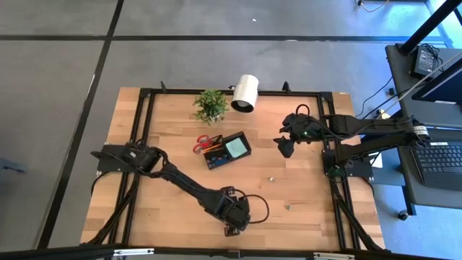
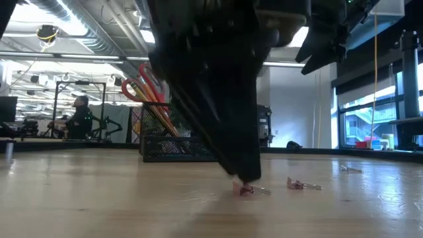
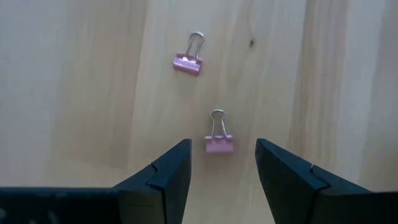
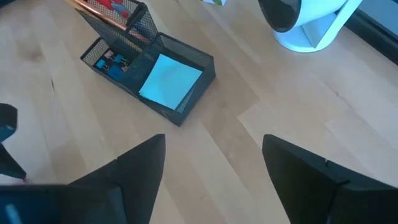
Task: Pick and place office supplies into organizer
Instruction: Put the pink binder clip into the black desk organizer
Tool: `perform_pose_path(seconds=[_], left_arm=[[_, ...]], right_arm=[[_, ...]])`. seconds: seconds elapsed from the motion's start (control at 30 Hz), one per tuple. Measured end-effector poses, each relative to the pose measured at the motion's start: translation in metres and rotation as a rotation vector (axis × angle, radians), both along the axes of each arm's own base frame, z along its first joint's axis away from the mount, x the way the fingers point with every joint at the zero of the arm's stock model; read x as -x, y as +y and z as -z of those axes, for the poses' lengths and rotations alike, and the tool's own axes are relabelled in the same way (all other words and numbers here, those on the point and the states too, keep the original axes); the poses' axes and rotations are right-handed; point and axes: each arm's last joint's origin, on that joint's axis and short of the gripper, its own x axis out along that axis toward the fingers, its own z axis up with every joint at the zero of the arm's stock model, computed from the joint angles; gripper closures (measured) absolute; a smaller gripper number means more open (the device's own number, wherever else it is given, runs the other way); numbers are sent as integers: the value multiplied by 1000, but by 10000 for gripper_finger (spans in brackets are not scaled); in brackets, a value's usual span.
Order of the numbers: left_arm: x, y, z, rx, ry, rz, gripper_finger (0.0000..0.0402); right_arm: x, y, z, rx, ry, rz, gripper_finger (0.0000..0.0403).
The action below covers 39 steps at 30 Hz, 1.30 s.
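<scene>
The left gripper [image 3: 221, 171] is lowered to the light wooden bench [image 1: 180, 162] near its front edge, jaws spread, with a small pink metal binder clip [image 3: 219, 142] lying between the fingertips. The fingers are not touching it. A second pink binder clip [image 3: 188, 62] lies just beyond the first, apart from it.

The black wire-mesh organizer [image 4: 186, 102] stands near the centre of the bench. A pale teal square note pad [image 4: 171, 79] lies flat in its larger compartment. The red-handled scissors [image 1: 203, 142] and blue pieces [image 4: 112, 62] occupy the other end.

The right gripper [image 4: 211, 168] hangs above the bench to the right of the organizer, jaws wide apart and empty. A small green potted plant [image 1: 211, 105] and a white cylindrical lamp [image 1: 246, 93] stand at the rear edge.
</scene>
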Motion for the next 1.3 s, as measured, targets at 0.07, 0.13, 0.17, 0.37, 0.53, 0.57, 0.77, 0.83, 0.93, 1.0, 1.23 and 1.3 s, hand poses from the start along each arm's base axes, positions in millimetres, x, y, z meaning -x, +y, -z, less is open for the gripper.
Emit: perform_pose_path(seconds=[0.07,0.13,0.17,0.37,0.53,0.57,0.77,0.83,0.93,1.0,1.23,1.3], left_arm=[[0,-1,7,4,18,-12,229],[-1,-1,10,0,19,-24,229],[-1,-2,12,-2,21,-24,229],[-1,-1,12,-13,13,-39,229],[-2,-1,12,1,21,-35,229],[-2,0,12,3,22,-35,229],[-2,0,13,3,23,-35,238],[-2,0,13,3,24,-36,246],[-2,0,13,-4,20,-39,261],[-2,0,14,-10,17,-41,270],[-3,0,14,-13,4,-43,289],[-3,0,14,-13,2,-43,293]], right_arm=[[0,0,0,0,0,0,130],[0,0,0,2,1,-2,130],[0,0,0,2,1,-2,130],[0,0,0,15,6,-16,130],[0,0,0,15,6,-16,130],[0,0,0,15,6,-16,130],[0,0,0,17,6,-18,130],[0,0,0,17,7,-18,130],[0,0,0,17,7,-19,130],[0,0,0,17,6,-19,130],[0,0,0,33,13,-36,130],[0,0,0,35,14,-38,130]])
